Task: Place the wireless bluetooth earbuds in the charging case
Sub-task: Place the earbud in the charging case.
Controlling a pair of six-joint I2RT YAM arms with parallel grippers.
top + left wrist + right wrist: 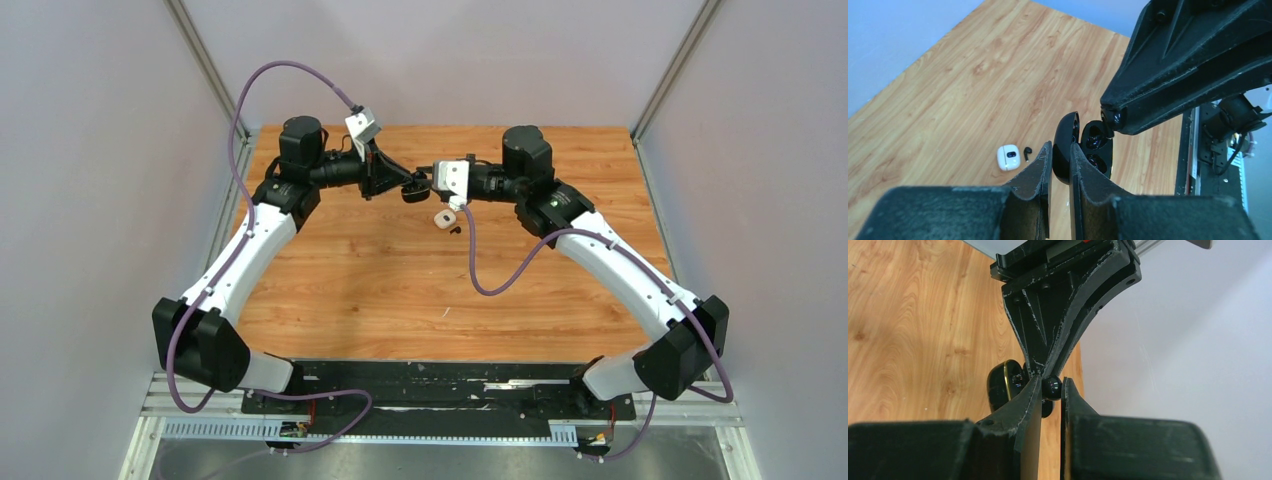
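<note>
My left gripper [1060, 146] is shut on the lid of an open black charging case [1066, 140], held upright above the table. The case's socket half [1096, 148] faces my right gripper [1111, 118], which comes in from the upper right. In the right wrist view my right gripper [1052, 387] is shut on a small black earbud [1051, 386], right at the case [1000, 387] and the left gripper's fingers [1048, 335]. From above, both grippers [403, 186] [428, 182] meet at the table's far middle. A second black earbud [1027, 152] lies on the wood.
A closed white case [1008, 157] lies on the wooden table [380, 290] beside the loose black earbud, just below the right gripper in the top view [443, 219]. A purple cable [490, 280] hangs from the right wrist over the table. Grey walls surround the table.
</note>
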